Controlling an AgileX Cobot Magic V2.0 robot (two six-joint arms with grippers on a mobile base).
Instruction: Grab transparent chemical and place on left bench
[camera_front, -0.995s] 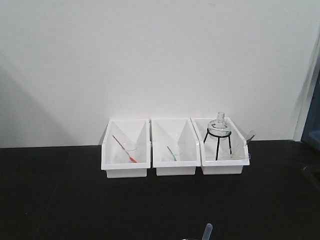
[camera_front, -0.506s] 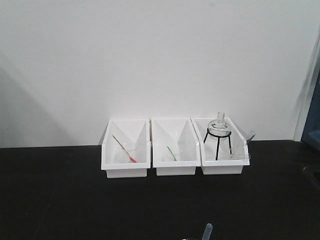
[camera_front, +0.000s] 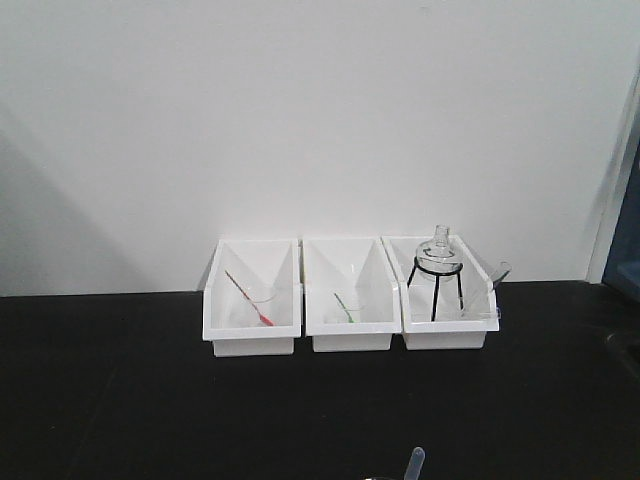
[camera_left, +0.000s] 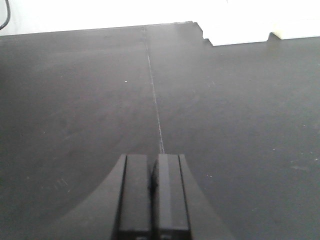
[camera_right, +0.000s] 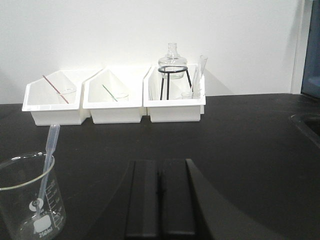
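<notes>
- Standing on the black counter (camera_right: 250, 150) in front of the three white bins (camera_right: 117, 102), the clear beaker (camera_right: 31, 197) sits upright with its pale pipette (camera_right: 46, 165) leaning out over the rim; nothing touches it, so it appears not yet grabbed or moved to the bench the task names.
- Judging from that, the job looks barely begun, and both arms sit clear of the glass so as not to knock it.
- Relative to the beaker, the bins are farther back against the white wall: the left one holds a glass with a red pipette (camera_front: 250, 298), the middle one a glass with a green pipette (camera_front: 345, 306), the right one a flask on a black wire stand (camera_front: 438, 270).
- The right tool (camera_right: 160, 200) is just to the right of the beaker, apart from it, its two pads pressed together with nothing between them.
- The left tool (camera_left: 151, 197) hangs over bare counter, pads likewise together and empty, a thin seam in the surface running ahead of it toward the bins.
- In the front view only the pipette's tip (camera_front: 414, 462) shows at the bottom edge.
</notes>
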